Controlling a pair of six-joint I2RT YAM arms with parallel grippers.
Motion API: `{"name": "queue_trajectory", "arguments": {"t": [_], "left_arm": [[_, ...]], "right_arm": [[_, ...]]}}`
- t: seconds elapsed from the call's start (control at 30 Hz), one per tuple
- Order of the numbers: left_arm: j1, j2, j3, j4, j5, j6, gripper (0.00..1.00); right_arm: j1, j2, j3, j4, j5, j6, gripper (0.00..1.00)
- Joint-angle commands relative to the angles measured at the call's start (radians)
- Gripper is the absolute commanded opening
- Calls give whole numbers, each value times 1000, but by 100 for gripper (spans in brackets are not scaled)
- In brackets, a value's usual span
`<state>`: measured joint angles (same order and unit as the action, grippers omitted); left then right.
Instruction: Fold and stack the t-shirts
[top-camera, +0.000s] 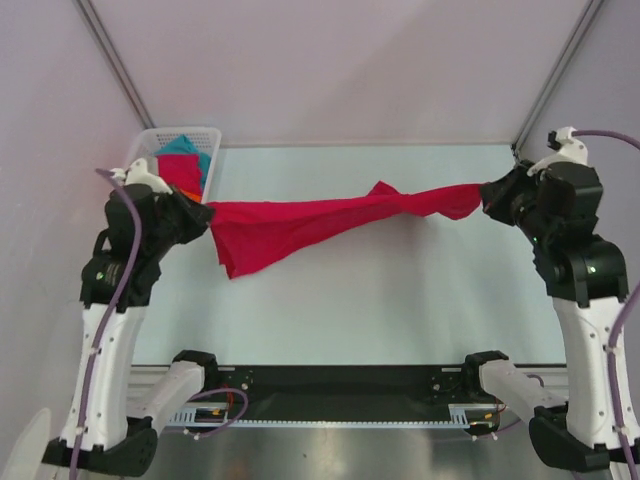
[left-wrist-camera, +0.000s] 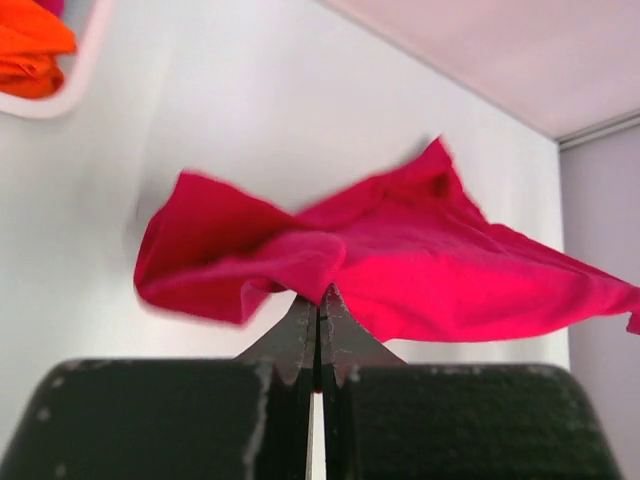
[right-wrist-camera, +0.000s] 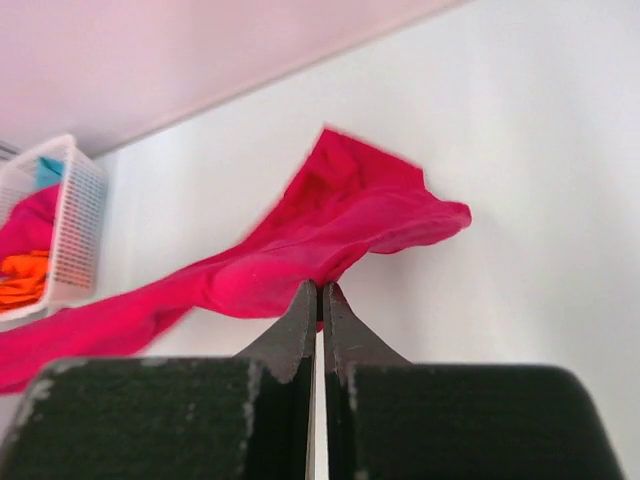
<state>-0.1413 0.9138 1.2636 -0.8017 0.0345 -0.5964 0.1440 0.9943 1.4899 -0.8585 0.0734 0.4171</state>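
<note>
- left gripper (top-camera: 207, 217) is clamped tight on one end of the crimson-pink t-shirt (top-camera: 290, 225), cloth bunching up right past its fingertips
- right gripper (top-camera: 484, 198) is pinched shut on the other end, fabric spilling out beyond its tips too
- shirt hangs stretched and twisted between the two pairs of fingers, over the table (top-camera: 400, 300)
- white mesh basket (top-camera: 185, 131) sits just behind the left fingers, with an orange t-shirt (top-camera: 190, 188) and a teal t-shirt (top-camera: 183, 146) inside
</note>
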Motion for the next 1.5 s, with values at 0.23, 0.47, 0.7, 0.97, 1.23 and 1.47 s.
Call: {"name": "queue_trajectory", "arguments": {"t": [0.23,0.47,0.7,0.97,1.23,1.47], "left_arm": [[34,35,253,-192,18,41,0],[117,423,376,-84,96,83,0],[198,959,1135,-250,178,99,0],[275,910,1182,-162,249,35,0],[275,725,728,-1,280,52,0],[275,554,220,171,341,55,0]], "right_arm": [[0,51,210,-133,5,-21,0],[-75,391,271,61,-102,-21,0],[-106,995,1109,-173,-75,-58,0],[-136,814,959,30,-113,-43,0],[-118,537,468,101,-41,-78,0],[-101,350,-49,179,-64,-35,0]]}}
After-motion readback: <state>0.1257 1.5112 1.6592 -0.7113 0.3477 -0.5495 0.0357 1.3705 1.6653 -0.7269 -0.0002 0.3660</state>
